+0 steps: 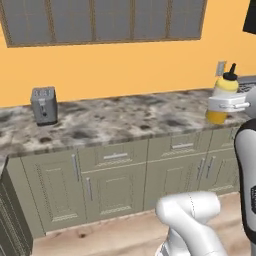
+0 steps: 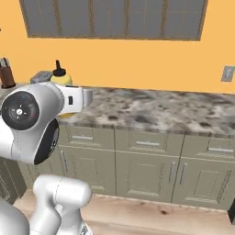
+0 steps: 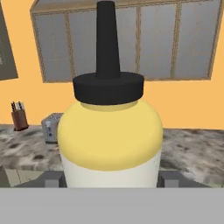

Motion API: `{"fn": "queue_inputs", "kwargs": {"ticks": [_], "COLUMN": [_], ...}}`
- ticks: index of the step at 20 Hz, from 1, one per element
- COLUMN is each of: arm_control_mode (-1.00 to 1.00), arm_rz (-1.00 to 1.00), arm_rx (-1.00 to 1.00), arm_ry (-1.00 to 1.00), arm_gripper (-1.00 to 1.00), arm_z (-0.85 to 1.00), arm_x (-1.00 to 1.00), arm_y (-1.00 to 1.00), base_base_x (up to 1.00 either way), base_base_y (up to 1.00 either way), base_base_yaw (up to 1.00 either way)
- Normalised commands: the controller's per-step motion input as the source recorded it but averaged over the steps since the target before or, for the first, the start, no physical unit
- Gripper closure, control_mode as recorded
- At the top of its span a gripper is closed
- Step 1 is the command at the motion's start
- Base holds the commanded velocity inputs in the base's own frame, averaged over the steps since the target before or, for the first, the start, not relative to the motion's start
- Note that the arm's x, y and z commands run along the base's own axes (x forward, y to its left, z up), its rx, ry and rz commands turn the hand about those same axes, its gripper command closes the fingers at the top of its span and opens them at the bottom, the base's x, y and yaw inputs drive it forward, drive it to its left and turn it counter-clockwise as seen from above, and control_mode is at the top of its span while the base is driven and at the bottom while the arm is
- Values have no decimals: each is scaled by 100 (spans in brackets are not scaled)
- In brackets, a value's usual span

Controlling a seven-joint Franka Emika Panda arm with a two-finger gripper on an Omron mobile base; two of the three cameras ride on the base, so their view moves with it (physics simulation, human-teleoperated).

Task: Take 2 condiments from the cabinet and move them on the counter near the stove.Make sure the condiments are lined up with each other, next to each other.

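The yellow squeeze bottle (image 1: 224, 86) with its black pointed cap stands upright in my gripper (image 1: 226, 104), which is shut around its pale band. It hangs over the right end of the mottled stone counter (image 1: 125, 120); I cannot tell if its base touches the stone. A grey steel edge of the stove (image 1: 248, 80) lies just behind it. In the right base view the bottle (image 2: 61, 79) peeks out behind my hand (image 2: 73, 99). In the hand view the bottle (image 3: 109, 135) sits between my fingers (image 3: 51, 179). The red bottle is out of view.
A grey toaster (image 1: 44, 105) stands at the counter's left end, with a knife block (image 2: 5, 73) beyond it. Grey-panelled wall units (image 1: 105, 20) run above. A dark block (image 1: 250, 17) hangs at the top right. Beige base cabinets (image 1: 115, 180) sit below the counter.
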Motion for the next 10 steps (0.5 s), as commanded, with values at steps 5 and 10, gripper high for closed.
{"fn": "queue_inputs", "kwargs": {"ticks": [5,10], "arm_control_mode": [100,100], "arm_rz": [0,0], "arm_rx": [0,0], "arm_ry": [0,0], "arm_gripper": [100,100], "arm_z": [0,0], "arm_x": [0,0], "arm_y": [0,0], "base_base_x": [100,99], "base_base_y": [28,-2], "base_base_yaw": [0,0]}}
